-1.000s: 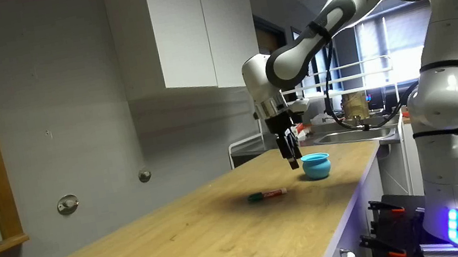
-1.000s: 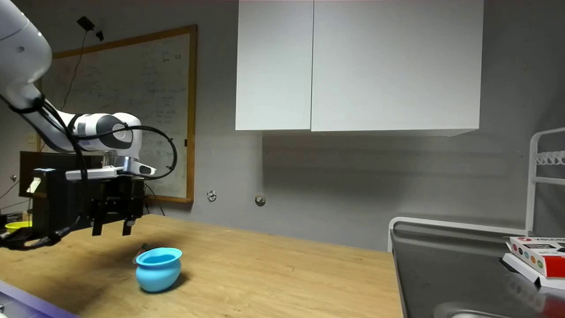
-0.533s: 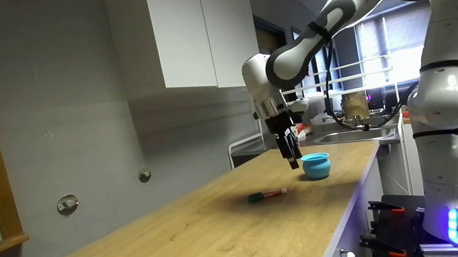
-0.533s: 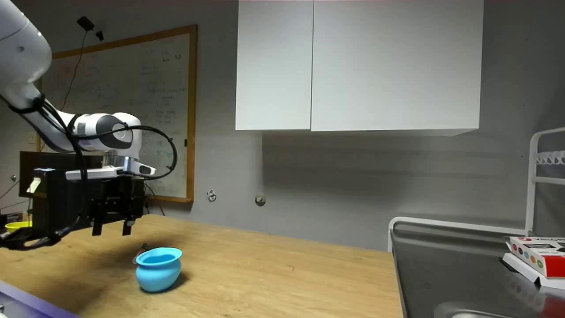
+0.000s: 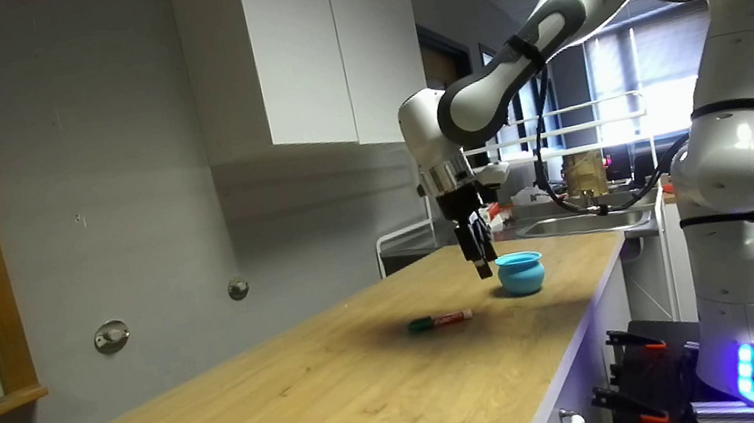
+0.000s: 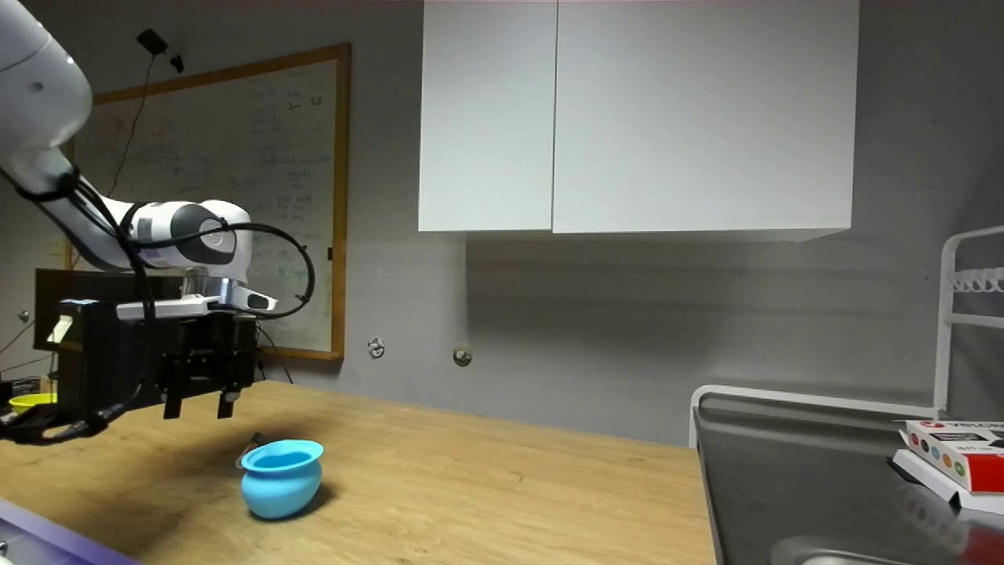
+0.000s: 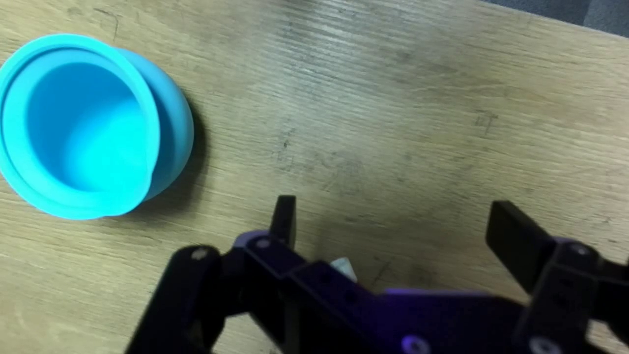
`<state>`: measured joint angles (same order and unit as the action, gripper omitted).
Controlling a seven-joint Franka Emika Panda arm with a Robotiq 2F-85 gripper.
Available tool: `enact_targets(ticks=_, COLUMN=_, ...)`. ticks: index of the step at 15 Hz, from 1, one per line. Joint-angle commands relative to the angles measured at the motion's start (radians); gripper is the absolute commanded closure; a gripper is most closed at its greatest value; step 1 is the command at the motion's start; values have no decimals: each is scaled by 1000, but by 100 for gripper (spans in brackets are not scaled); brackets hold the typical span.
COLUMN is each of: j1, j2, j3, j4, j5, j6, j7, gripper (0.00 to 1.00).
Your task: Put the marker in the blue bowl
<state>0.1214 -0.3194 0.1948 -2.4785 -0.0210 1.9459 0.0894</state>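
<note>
While one white arm [image 5: 741, 74] reaches across one wooden counter [image 5: 345, 385], its one gripper [image 7: 393, 216] hangs above the surface, two dark fingers [image 7: 284, 219] spread wide apart, and it has hold of nothing! Down on the wood, one marker [image 5: 440, 321] lies flat, dark green at one end, red and white along the barrel, lower than the fingertips and apart from them. One blue bowl [image 6: 281, 486] stands upright near it, not touching; in an exterior view, with the bowl in front, it hides part of the marker [image 6: 251, 448]. Over to the wrist view, and we look right down into the bowl, blue floor on show, as one pale tip [image 7: 345, 268] peeks past the gripper's frame, too little of it to name. On the grey wall [image 6: 588, 314], two white cabinet doors [image 6: 706, 118] hang side by side, one whiteboard [image 6: 220, 169] shows to their left, two round metal fittings [image 5: 111, 337] appear in an exterior view, and beside the sink [image 5: 582, 224] lies one red-and-white box [image 6: 953, 455].
</note>
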Motion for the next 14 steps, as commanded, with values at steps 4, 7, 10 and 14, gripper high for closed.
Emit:
enact_targets(ticks=4, j1=6, j2=19, j3=-14, j4=37, j5=-42, j6=16, j7=-14, gripper=0)
enact_targets(ticks=7, j1=19, j2=53, j3=-5, j4=83, j5=-70, j6=73, j7=-50, gripper=0)
enact_targets(ticks=10, j1=44, j2=112, j3=-5, j4=135, j5=-67, j6=140, j7=-126, gripper=0)
enact_targets(ticks=14, j1=76, j2=217, j3=-1, j4=201, j5=-57, j6=202, j7=-245, gripper=0)
